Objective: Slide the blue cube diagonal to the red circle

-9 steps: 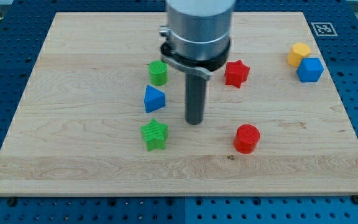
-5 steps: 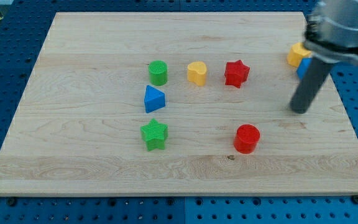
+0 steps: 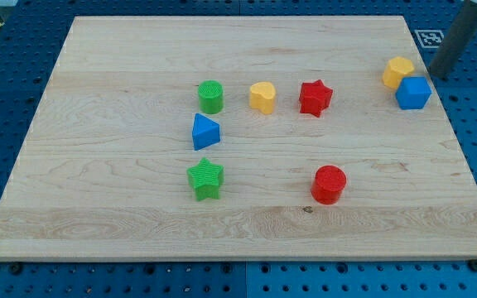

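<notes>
The wooden bench [image 3: 122, 66] carries the blocks. My tip [image 3: 440, 73] stands at the far right edge, just right of and beyond the blue cube [image 3: 413, 93]; it has no hand to clench or release. The yellow block [image 3: 398, 71] touches the cube's far-left side. The red circle [image 3: 330, 184] sits nearer, well left of them.

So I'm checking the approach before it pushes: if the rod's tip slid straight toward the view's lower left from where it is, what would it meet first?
Most likely the blue cube: my tip sits just up-right of it, off the yellow block. Depth is uncertain in one view.
</notes>
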Robot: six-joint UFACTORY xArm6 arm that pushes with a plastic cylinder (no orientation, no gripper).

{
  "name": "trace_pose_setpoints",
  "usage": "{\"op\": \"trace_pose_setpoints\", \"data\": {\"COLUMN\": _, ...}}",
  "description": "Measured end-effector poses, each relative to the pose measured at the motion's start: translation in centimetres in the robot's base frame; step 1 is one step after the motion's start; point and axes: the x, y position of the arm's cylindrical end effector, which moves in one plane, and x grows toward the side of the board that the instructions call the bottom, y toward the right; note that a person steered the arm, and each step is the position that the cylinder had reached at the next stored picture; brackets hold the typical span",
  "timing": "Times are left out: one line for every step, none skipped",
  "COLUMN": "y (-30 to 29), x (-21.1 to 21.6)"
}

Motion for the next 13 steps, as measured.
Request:
{"op": "trace_pose_setpoints", "data": {"y": -3.6, "x": 1.7}}
{"op": "trace_pose_setpoints", "data": {"y": -4.5, "x": 0.0}}
{"op": "trace_pose_setpoints", "data": {"y": -4.4, "x": 0.8}}
{"op": "trace_pose_setpoints", "data": {"y": -4.4, "x": 2.7}}
{"op": "trace_pose_setpoints", "data": {"y": -4.4, "x": 3.3}}
{"op": "trace_pose_setpoints", "data": {"y": -4.4, "x": 3.9}}
{"op": "trace_pose_setpoints", "data": {"y": -4.6, "x": 3.9}}
{"op": "trace_pose_setpoints", "data": {"y": -4.7, "x": 4.0}}
{"op": "trace_pose_setpoints", "data": {"y": -4.7, "x": 4.8}}
{"op": "trace_pose_setpoints", "data": {"y": -4.7, "x": 7.1}}
{"op": "trace_pose_setpoints", "data": {"y": -4.7, "x": 8.0}}
{"op": "trace_pose_setpoints", "data": {"y": -4.7, "x": 8.1}}
{"op": "trace_pose_setpoints", "data": {"y": -4.7, "x": 8.8}}
